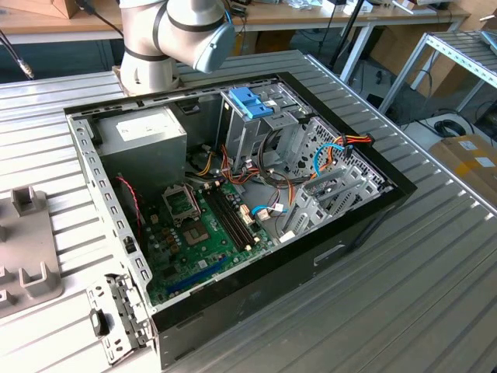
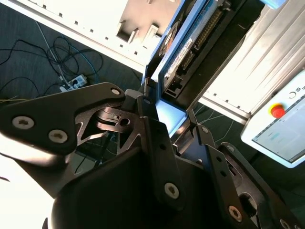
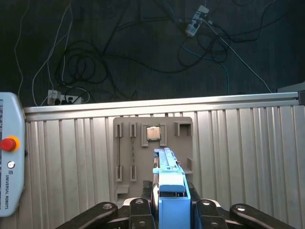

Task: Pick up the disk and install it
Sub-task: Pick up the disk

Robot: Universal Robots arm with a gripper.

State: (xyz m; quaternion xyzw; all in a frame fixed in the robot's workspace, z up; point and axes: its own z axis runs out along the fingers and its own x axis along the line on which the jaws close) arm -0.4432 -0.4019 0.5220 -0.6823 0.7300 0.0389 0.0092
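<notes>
hand (image 3: 170, 202) clamped on the disk (image 3: 167, 164), its long axis pointing straight outward.

You see the disk (image 3: 170, 188) edge-on in the first wrist view, its blue carrier toward the camera, clamped upright in the gripper (image 3: 171, 207). In the second wrist view it shows a black body, a blue frame and a connector row
</notes>
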